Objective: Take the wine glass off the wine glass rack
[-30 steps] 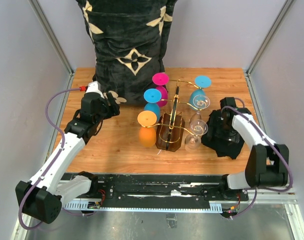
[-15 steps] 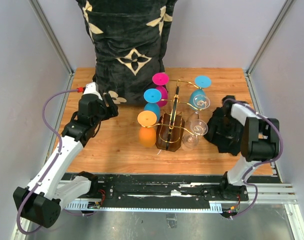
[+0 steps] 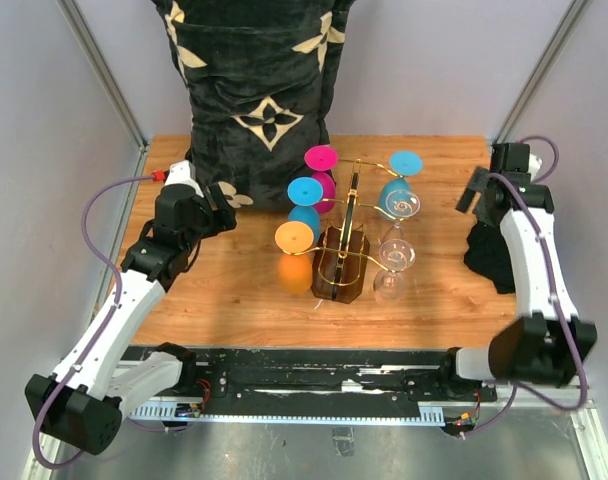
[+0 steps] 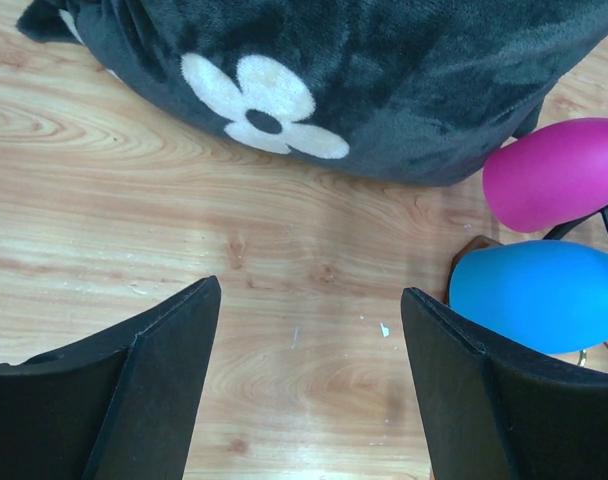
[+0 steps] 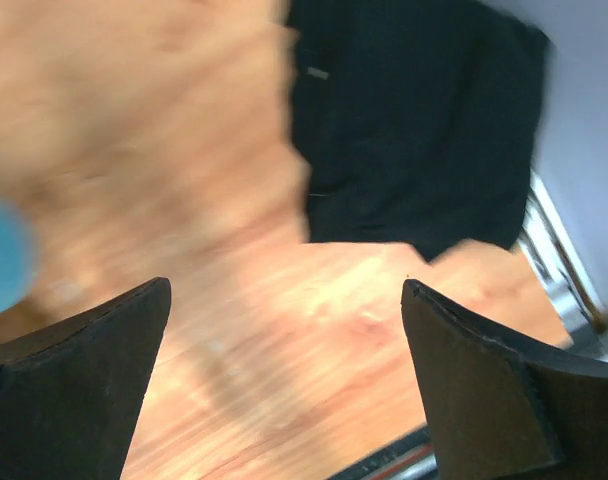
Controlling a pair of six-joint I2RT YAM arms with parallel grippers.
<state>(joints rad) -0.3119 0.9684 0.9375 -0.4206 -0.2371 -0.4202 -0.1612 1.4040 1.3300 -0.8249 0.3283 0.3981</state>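
The wine glass rack (image 3: 342, 262), gold wire arms on a dark brown body, stands mid-table with several wine glasses hanging upside down. Pink (image 3: 322, 160), blue (image 3: 304, 192) and orange (image 3: 295, 238) ones hang on its left. A blue-footed glass (image 3: 405, 163) and two clear glasses (image 3: 394, 258) hang on its right. My left gripper (image 3: 224, 205) is open over bare wood left of the rack. In the left wrist view its open fingers (image 4: 309, 290) hold nothing, with the pink bowl (image 4: 554, 172) and blue bowl (image 4: 539, 295) to the right. My right gripper (image 3: 476, 190) is open and empty, right of the rack; its view (image 5: 286, 285) is blurred.
A large black patterned pillow (image 3: 259, 90) leans against the back wall, close to my left gripper and the pink glass. A black cloth (image 3: 489, 255) lies on the table's right side under my right arm. Grey walls enclose both sides.
My right arm has swung up off the black cloth toward the far right. The clear front glass swayed and settled. My left gripper has edged back and opened slightly wider.
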